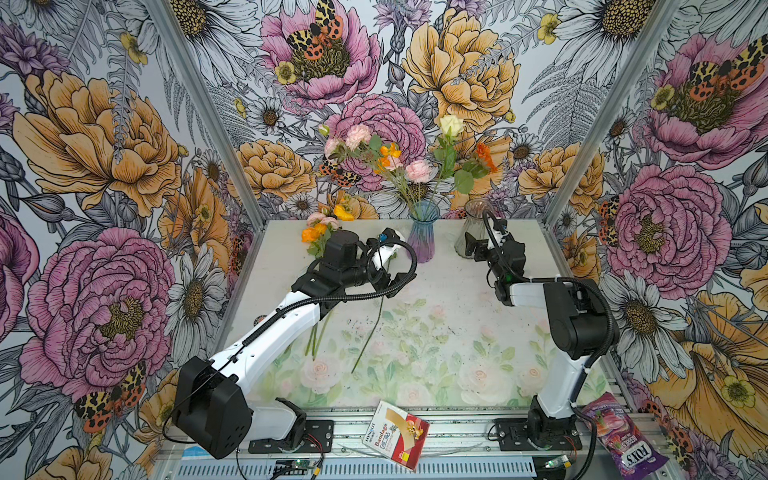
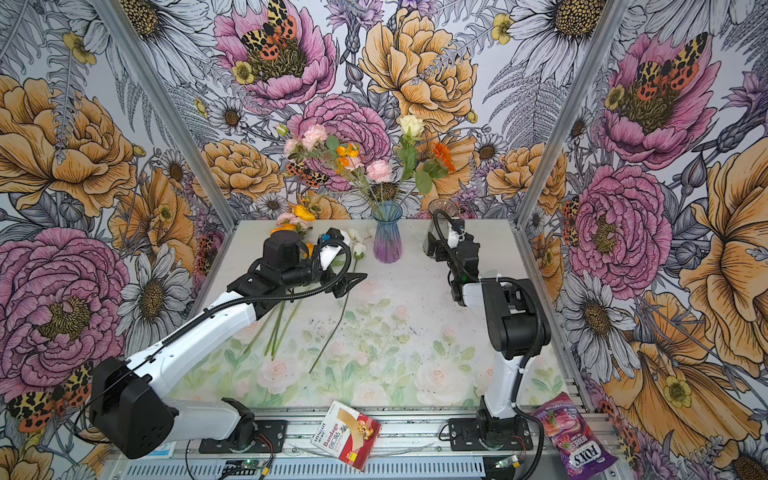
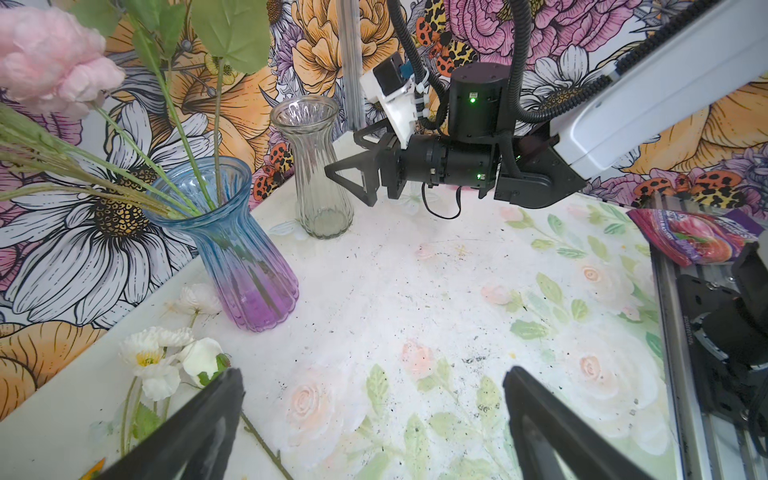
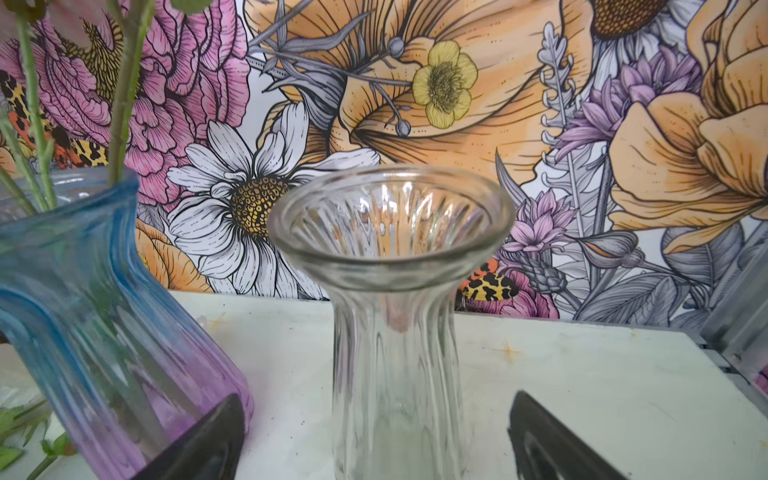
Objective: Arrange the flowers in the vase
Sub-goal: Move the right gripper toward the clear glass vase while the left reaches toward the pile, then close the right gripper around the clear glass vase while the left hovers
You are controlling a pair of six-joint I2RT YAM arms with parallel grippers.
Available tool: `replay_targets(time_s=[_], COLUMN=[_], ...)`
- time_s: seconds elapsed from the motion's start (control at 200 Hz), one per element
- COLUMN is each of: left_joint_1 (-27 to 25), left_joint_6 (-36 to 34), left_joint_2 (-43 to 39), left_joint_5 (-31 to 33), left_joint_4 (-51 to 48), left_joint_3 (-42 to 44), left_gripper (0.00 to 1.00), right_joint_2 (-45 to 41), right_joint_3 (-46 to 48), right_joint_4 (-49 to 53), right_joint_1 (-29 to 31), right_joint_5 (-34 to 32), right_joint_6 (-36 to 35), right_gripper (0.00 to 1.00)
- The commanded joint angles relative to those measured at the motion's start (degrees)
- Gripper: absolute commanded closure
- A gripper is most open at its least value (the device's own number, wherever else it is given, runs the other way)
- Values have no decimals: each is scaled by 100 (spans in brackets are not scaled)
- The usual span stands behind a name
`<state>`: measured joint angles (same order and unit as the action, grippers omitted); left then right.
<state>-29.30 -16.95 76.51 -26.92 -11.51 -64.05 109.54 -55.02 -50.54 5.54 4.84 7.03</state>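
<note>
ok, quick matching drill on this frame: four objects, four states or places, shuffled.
Things:
1. blue-purple vase
2. clear vase
3. white flowers
4. bandage box

States or places:
A. on the front rail
B. standing empty
C. holding several stems
D. lying on the table beside the blue-purple vase

Pairs: 1-C, 2-B, 3-D, 4-A

Ribbed glossy glass vase [image 3: 245, 245]; speckled matt tabletop [image 3: 415, 291].
</note>
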Motion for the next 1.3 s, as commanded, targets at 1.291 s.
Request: replay_targets(time_s=[1.291], left_joint_1=[132], left_joint_6=[-133], left_joint_2=[76], left_joint_5=[-68], left_joint_4=[30], left_joint_3=[22], left_gripper=[1], right_joint_2=[852], right_joint_3=[-1307], right_joint_4=[-926], right_joint_1=[-57], right_joint_5=[527], right_joint_6=[-430], right_gripper=[38])
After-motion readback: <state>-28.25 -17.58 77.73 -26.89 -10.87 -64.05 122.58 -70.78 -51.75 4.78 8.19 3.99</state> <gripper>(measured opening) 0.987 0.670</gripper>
